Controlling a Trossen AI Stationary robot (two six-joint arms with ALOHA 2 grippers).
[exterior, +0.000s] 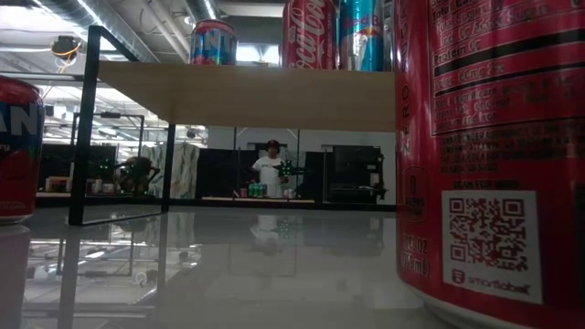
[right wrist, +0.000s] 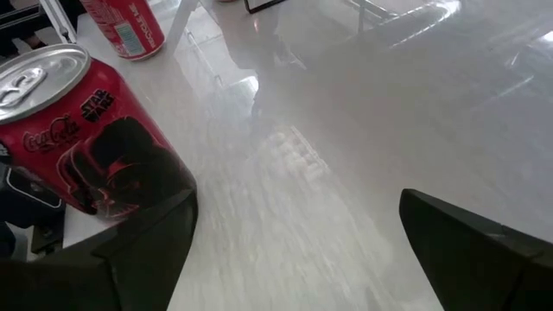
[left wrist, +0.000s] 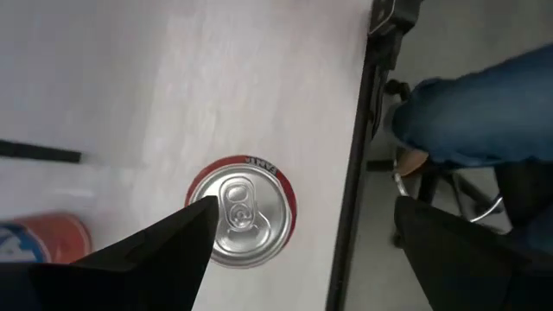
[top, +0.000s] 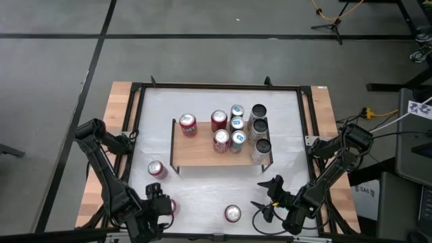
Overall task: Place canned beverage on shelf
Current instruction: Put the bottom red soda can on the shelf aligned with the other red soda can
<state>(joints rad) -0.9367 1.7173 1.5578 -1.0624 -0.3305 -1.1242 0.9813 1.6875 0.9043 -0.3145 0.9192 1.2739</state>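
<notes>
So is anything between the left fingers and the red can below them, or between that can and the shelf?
Nothing visible separates the open left gripper from the red can. Toward the shelf, another can stands on the table near the shelf's front-left leg. A lifted path should clear it, and the board's front-left part is bare.

Bkgd & surroundings, lab rm
White tabletop [top: 202, 185] w/ black frame on grey floor [top: 202, 17]; tripod [top: 331, 23] + yellow cable [top: 331, 10] beyond far edge; person [exterior: 271, 169] standing far back; blue-jeaned leg [left wrist: 484, 104] beside table edge.
</notes>
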